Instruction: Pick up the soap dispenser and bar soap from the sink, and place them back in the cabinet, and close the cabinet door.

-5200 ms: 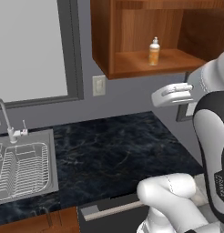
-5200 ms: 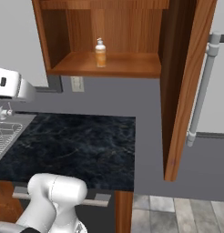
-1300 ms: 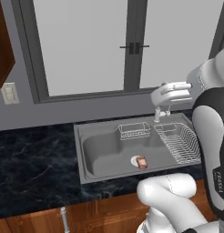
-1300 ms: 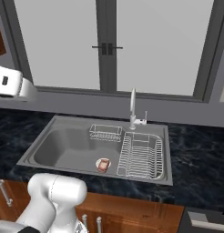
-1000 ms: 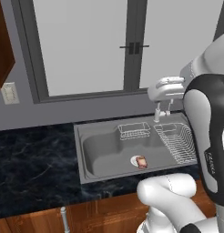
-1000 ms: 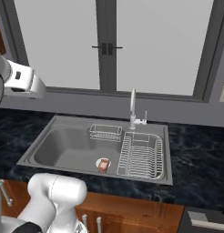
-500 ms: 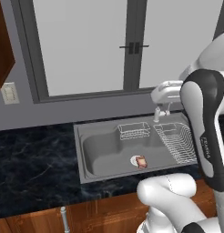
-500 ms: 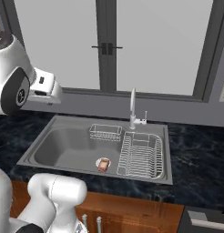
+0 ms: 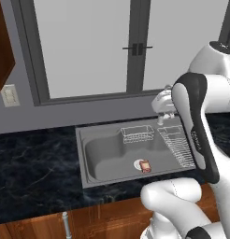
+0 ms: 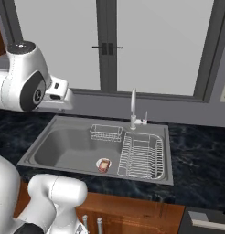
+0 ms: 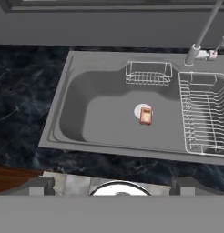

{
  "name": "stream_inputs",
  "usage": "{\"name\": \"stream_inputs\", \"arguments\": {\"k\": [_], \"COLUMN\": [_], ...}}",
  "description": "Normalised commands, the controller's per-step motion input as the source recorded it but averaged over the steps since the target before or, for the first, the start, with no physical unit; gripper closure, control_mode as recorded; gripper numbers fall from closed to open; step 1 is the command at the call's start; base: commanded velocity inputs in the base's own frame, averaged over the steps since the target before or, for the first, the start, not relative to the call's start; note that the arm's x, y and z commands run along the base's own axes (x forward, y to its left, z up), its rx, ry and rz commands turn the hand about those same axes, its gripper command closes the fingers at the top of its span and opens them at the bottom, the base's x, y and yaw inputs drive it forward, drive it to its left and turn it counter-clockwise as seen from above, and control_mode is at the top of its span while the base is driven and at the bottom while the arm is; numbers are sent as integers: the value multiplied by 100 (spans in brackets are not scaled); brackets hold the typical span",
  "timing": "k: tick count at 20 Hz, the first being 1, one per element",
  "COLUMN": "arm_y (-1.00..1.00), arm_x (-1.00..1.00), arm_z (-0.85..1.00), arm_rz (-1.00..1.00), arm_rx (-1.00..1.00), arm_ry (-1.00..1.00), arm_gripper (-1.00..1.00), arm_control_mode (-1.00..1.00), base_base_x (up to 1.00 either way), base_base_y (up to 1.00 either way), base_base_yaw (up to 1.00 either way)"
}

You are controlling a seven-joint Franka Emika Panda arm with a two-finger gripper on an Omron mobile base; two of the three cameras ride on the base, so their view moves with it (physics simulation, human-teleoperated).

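- White-bodied gripper hangs with jaws wide and empty high in front of the sink.
- Reddish bar soap lies mid-basin beside the drain, near the front wall.
- Likely light, stiff and slippery; pinch its long sides.
- Compared with half a second ago, the arm has swung further toward the basin.

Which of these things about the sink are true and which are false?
1. The bar soap lies inside the sink. True.
2. The bar soap sits in the small wire basket. False: it lies on the basin floor by a small white round dish.
3. The wire dish rack holds plates. False: it holds nothing.
4. The faucet stands behind the dish rack. True.
5. An orange pump bottle stands by the soap. False: none is there.
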Motion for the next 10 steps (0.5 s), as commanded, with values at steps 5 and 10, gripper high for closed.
{"name": "stream_inputs", "arguments": {"k": [5,10], "arm_y": [-1,-3], "arm_x": [36,35], "arm_z": [-28,-31], "arm_rz": [0,0], "arm_rx": [-6,-7], "arm_ry": [15,16], "arm_gripper": [-100,-100], "arm_control_mode": [-100,-100], "base_base_x": [0,0], "base_base_y": [0,0], "base_base_yaw": [0,0]}}
